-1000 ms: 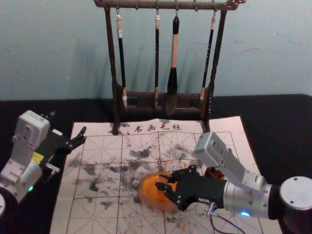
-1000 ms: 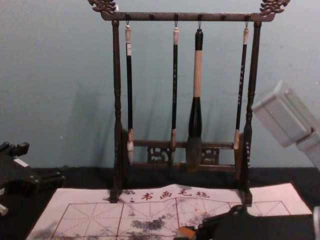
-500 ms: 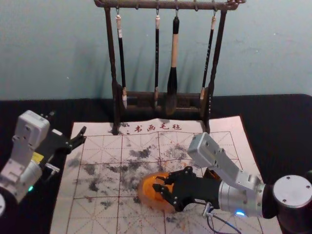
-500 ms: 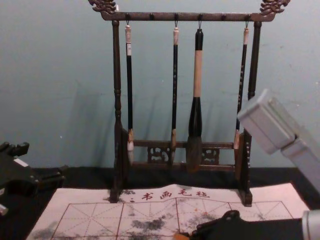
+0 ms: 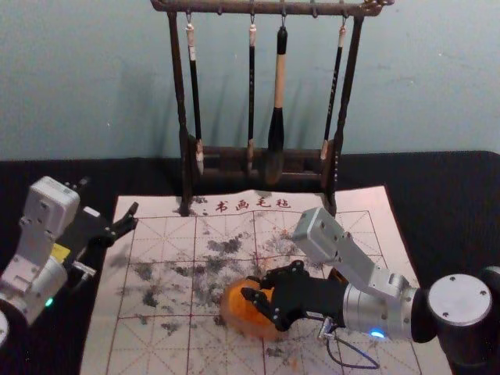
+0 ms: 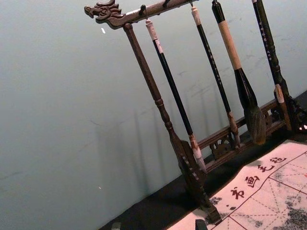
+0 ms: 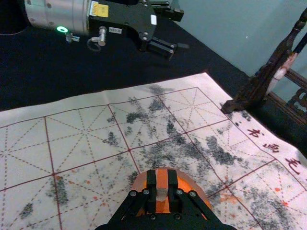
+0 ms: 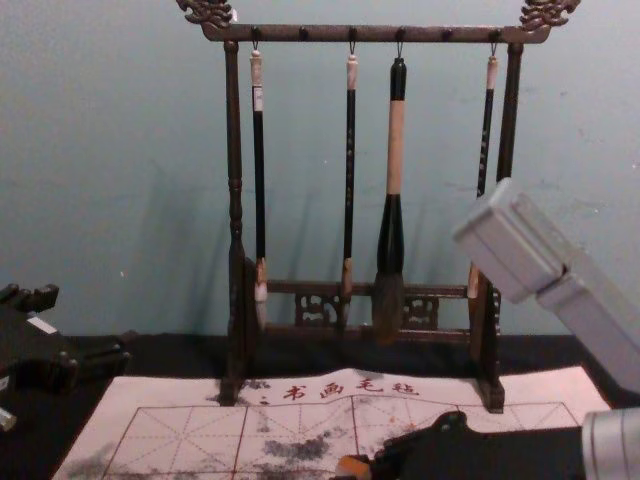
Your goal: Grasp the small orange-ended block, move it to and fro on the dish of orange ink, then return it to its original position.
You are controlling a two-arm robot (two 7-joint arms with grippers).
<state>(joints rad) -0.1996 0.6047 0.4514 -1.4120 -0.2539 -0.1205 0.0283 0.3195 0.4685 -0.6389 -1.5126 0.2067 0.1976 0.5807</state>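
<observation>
Right gripper (image 5: 254, 287): fingers clamped on the block (image 7: 162, 179), its sides covered by them; held at the dish of orange ink (image 5: 241, 319), contact with the ink indeterminable. Dish: partly masked by that gripper. Block: cropped by the chest view's lower edge. One brownish item (image 5: 337, 276), mostly behind the right arm, unidentified. Left gripper (image 5: 109, 197): parked at the mat's left edge, fingers spread. Brush rack (image 5: 226, 153): beyond, right end cut off in left wrist view.
</observation>
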